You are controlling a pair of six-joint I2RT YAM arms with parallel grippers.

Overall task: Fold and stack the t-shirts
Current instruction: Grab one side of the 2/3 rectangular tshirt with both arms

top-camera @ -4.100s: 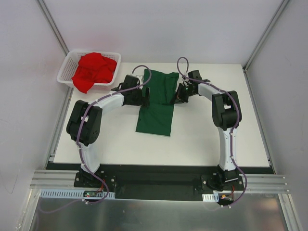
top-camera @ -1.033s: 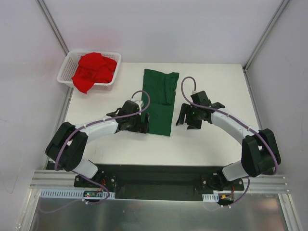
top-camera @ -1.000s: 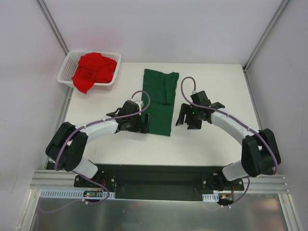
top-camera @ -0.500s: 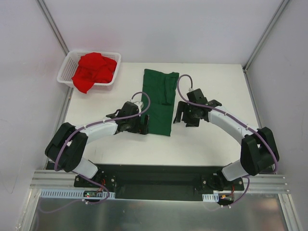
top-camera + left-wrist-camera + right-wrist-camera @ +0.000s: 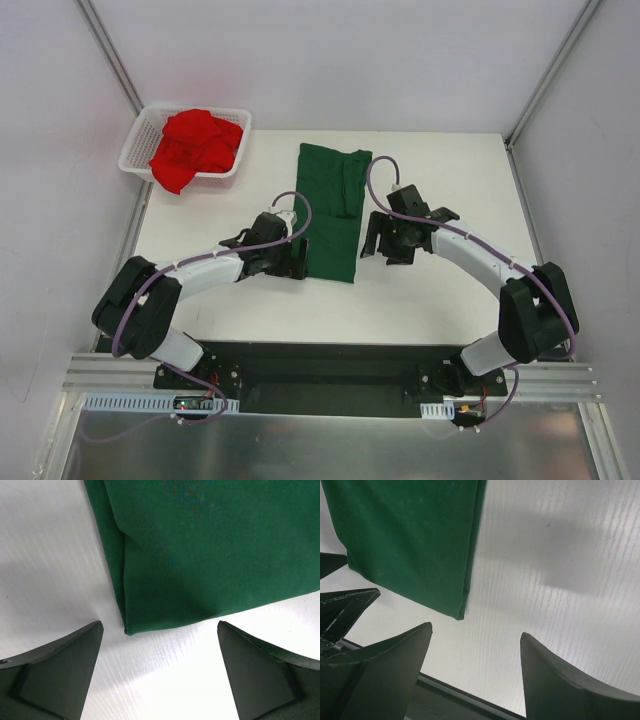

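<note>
Top external view is showing a dark green cloth t-shirt (image 5: 335,200), folded into a long narrow strip, lying in the middle of the white table (image 5: 440,290), while a bright red crumpled t-shirt (image 5: 195,145) is sitting in the white plastic mesh basket (image 5: 135,152) at the far left corner. At the strip's two near corners the left gripper (image 5: 159,626) and the right gripper (image 5: 475,631) are hanging low, each with its jaws standing apart and nothing between them. To my eye they are lining up to pinch those corners for the next fold. Each would be doing well to catch every layer at its corner, then both lifting together and carrying the hem evenly toward the collar so the edges are meeting. I am counting two t-shirts, one basket, two grippers
</note>
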